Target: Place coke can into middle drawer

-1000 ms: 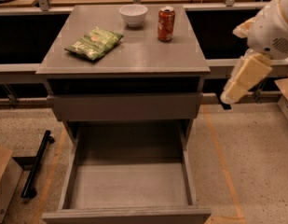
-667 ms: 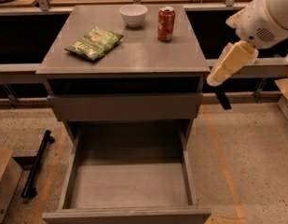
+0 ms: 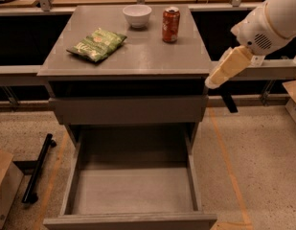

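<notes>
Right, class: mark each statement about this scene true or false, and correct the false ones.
1. The can stands upright on the cabinet. True.
2. The open drawer holds the bag. False: the drawer is empty; the bag lies on the cabinet top.
3. The tool is by the cabinet's right edge, apart from the can. True.
4. In the picture, the bowl sits right of the can. False: it sits left of it.
</notes>
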### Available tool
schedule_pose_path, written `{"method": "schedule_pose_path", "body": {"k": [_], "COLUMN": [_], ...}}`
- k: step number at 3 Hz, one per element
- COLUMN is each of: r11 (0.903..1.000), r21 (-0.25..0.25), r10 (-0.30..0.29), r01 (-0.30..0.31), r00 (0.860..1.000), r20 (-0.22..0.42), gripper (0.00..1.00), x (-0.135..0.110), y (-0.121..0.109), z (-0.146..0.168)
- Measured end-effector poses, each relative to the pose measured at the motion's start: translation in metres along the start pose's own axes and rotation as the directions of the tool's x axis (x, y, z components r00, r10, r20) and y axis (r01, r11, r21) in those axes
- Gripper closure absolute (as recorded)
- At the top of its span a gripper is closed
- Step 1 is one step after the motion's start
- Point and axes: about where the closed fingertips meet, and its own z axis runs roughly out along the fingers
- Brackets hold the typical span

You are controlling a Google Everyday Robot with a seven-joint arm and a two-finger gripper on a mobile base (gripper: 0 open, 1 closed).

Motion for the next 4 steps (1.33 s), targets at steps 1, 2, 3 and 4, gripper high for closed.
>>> {"method": "schedule_pose_path", "body": {"k": [1,2,3,4], "r11": [0.9921,0.9753,0.9593,0.9578], "r21": [0.020,0.055,0.076,0.091], "r10": [0.122,0.204,0.249,0.243], "r01": [-0.124,-0.214,-0.272,-0.273], "r00": [0.990,0.967,0.941,0.937], "r20": [0.072,0.152,0.227,0.252], "gripper": [0.00,0.00,0.00,0.00], "x": [-0.003,-0.016,-0.036,-0.043], "y": [-0.022,-0.065,-0.112,-0.124], "z": [0.032,0.072,0.102,0.095]}}
